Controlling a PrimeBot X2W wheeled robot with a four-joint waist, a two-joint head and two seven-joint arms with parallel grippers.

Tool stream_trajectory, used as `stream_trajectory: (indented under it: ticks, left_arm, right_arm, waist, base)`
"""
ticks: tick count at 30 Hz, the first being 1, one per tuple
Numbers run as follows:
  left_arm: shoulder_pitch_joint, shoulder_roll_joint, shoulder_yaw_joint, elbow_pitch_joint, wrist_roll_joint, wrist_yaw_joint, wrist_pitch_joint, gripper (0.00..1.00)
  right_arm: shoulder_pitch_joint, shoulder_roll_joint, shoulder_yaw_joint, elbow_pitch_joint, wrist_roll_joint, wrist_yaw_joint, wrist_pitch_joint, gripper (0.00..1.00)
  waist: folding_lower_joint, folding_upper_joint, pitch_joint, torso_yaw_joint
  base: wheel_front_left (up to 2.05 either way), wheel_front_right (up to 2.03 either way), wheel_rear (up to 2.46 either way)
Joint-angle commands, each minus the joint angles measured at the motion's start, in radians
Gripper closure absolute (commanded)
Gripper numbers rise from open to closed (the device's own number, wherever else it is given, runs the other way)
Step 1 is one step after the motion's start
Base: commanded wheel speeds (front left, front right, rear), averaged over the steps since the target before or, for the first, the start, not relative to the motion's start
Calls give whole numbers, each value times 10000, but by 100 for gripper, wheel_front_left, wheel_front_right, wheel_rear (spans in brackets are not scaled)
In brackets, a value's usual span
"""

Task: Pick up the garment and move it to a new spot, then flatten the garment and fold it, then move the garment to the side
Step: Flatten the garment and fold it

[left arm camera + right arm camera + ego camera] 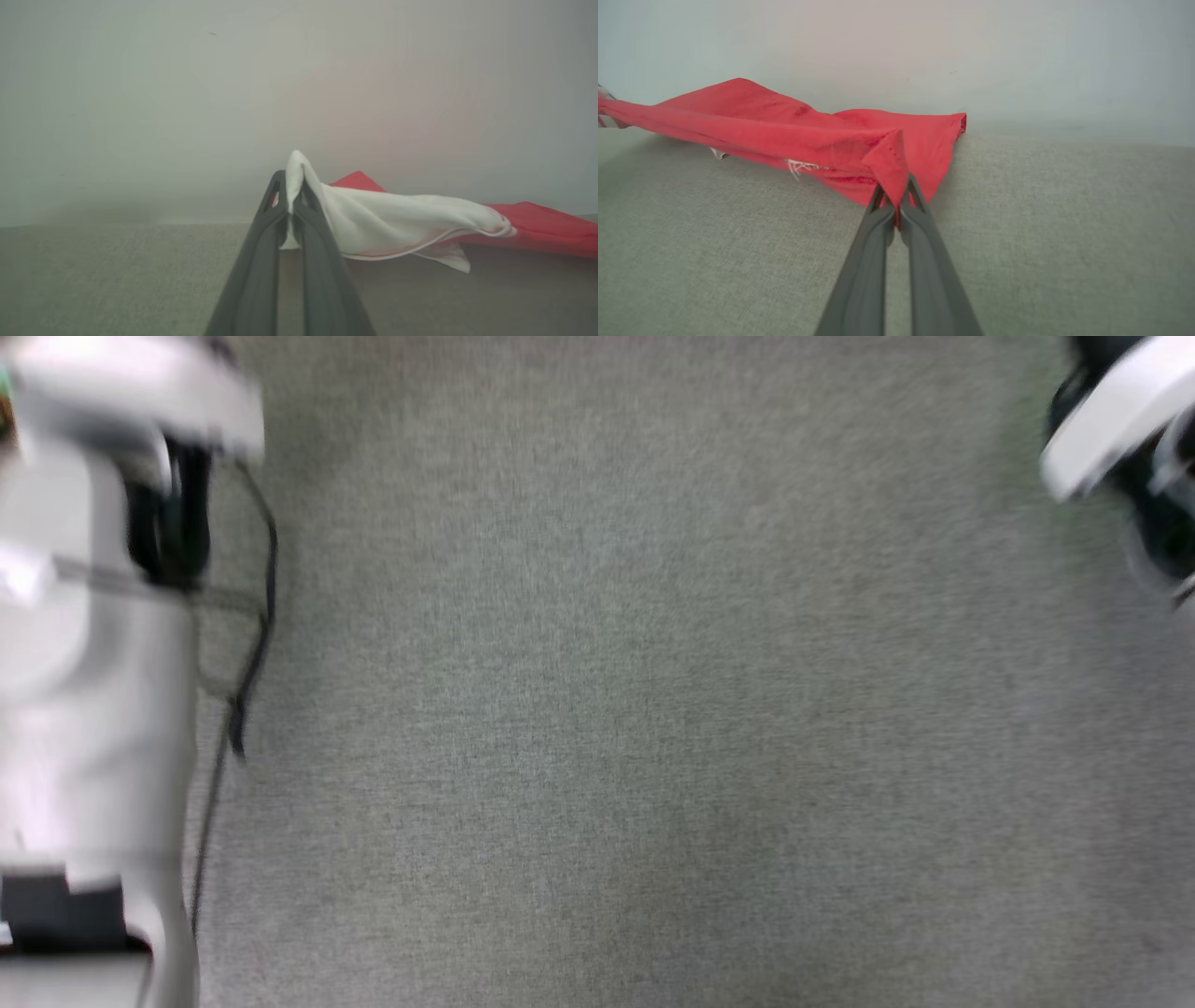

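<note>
Head view, ground: we see a grey woven surface (653,709), blurred; we cannot tell whether it is a floor or a worktop.
Head view, arms: a pale left forearm (84,663) with a black cable (252,644) runs down the left edge, and a pale right arm casing (1111,420) sits at the upper right corner, well apart from it.
Left wrist view, claw: the left claw (292,185) is pinched tight on a fold of white sleeve (397,224).
Left wrist view, garment: the red jersey-style garment with white short sleeves (537,224) trails off to that view's right, the sleeve nearest us and the red body beyond. It is raised a little over the grey surface, with a pale wall (140,93) behind.
Right wrist view, claw: the right claw (896,187) is clamped on a red hem corner (889,158).
Right wrist view, garment: the cloth (784,135) stretches away to that view's left, low over the surface; whether it touches we cannot tell.
Key relation: we judge the garment is strung between the two claws, its long axis running from one to the other, sleeve end with the left arm and hem end with the right.
Coming move: we judge both arms must travel together and keep the span taut, or the cloth will sag and bunch before it is laid flat.
</note>
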Motion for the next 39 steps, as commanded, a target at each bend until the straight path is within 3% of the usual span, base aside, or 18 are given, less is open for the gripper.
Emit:
stream_trajectory:
  ticks: [1, 11, 23, 33, 39]
  left_arm:
    - [703, 102, 149, -151, -85, -19, -99, 100]
    - [5658, -357, 1140, -2602, -613, 337, -164, 100]
    - [10195, -722, 1824, -4844, -1244, 957, 602, 100]
    - [12617, -847, 2118, -6802, -1686, 1645, 1936, 100]
    - [13183, -699, 2147, -8181, -1747, 2019, 2858, 100]
  right_arm:
    - [514, 103, 134, -15, 192, -11, -162, 100]
    - [3493, -254, 833, -610, 1240, -12, -1083, 100]
    - [6776, -837, 326, -1973, 1471, -15, -1394, 100]
    - [9426, -1273, -1135, -3119, 1061, -28, -1224, 100]
    - [10567, -1167, -2535, -4292, 289, -29, -312, 100]
  waist:
    - [0, 0, -852, -210]
    - [0, 0, -2398, -270]
    - [0, 0, -3982, -291]
    - [0, 0, -4705, -67]
    - [0, 0, -4640, -14]
  base:
    - [0, 0, 0]
    - [0, 0, 0]
    - [0, 0, 0]
    - [0, 0, 0]
    - [0, 0, 0]
